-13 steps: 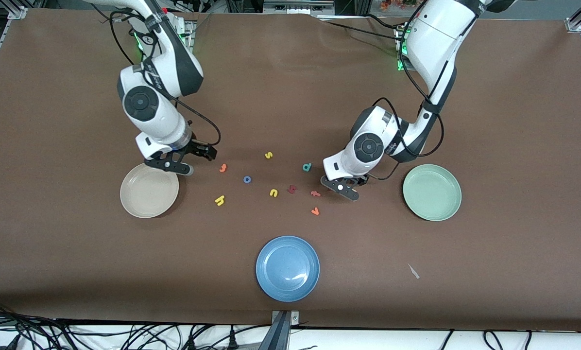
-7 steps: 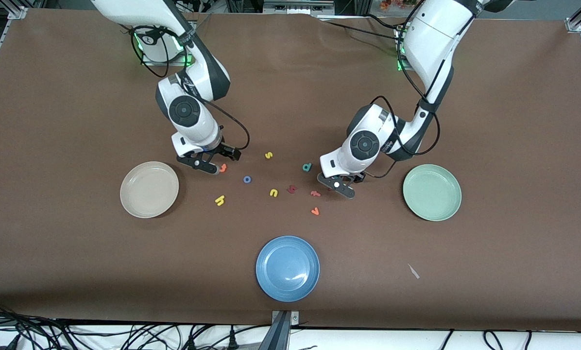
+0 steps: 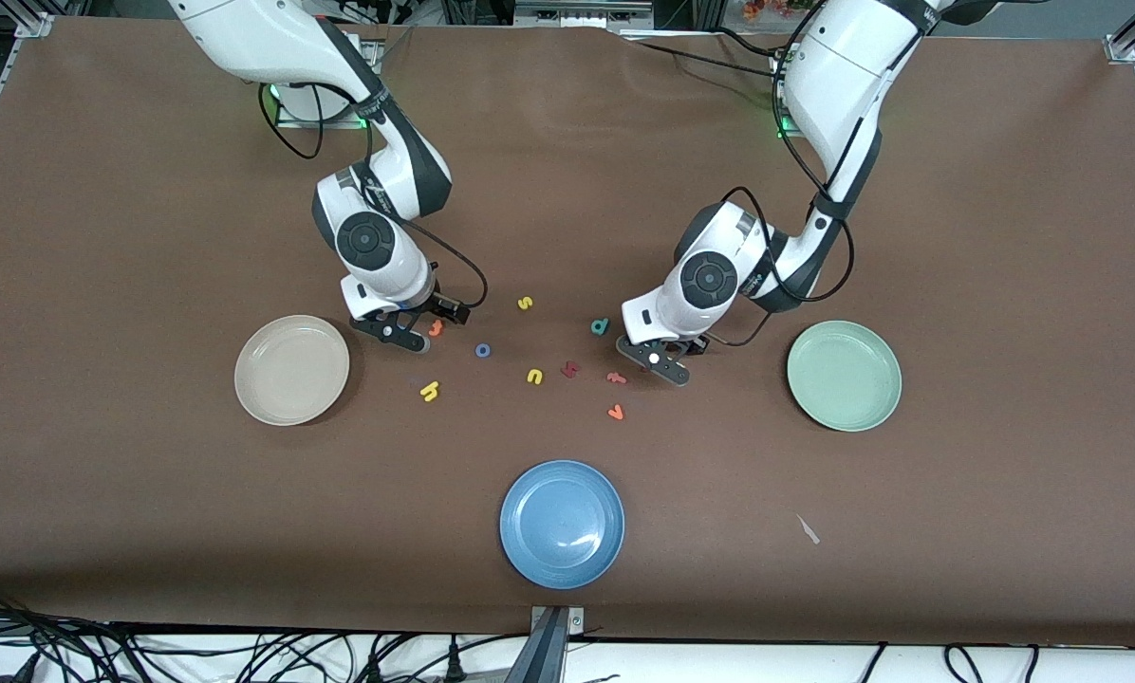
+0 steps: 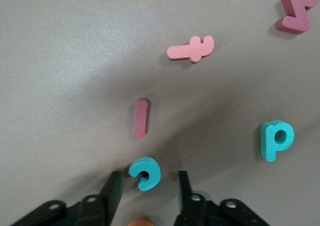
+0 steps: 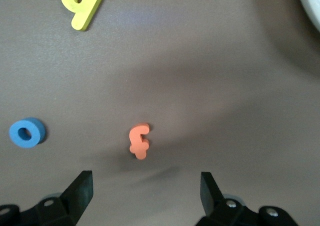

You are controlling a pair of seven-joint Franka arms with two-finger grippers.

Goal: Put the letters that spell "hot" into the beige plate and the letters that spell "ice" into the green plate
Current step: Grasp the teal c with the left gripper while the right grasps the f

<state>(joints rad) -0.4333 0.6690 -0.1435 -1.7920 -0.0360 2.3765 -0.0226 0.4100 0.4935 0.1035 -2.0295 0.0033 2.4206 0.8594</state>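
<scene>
Teal c (image 4: 145, 173): flat matte foam, lying on the table (image 3: 150, 531) between my left gripper (image 4: 147, 196) fingers, which stand part open on either side of it, not touching it. Dark red i (image 4: 141, 118): thin rounded bar, flat on the table just beside the c. An orange foam edge (image 4: 140, 222) shows under the left gripper; can't tell which letter.

Orange t (image 5: 139, 141): small chunky foam piece on the table below my right gripper (image 5: 147, 191), fingers spread wide, well clear of it. Blue o (image 5: 27, 132): thick ring, near the t. Yellow h (image 5: 81, 3) lies nearer the front camera than both.

Beige plate (image 3: 291, 370): round, shallow, smooth, at the right arm's end of the table, just beside the right gripper. Green plate (image 3: 844, 375): same shape, pale mint, at the left arm's end, apart from the left gripper.

Other foam letters on the table: pink f (image 4: 191, 48), teal d (image 4: 275, 139), chunky dark red letter (image 4: 296, 12). Blue plate (image 3: 562, 523) sits nearest the front camera. Tabletop is brown, matte.
</scene>
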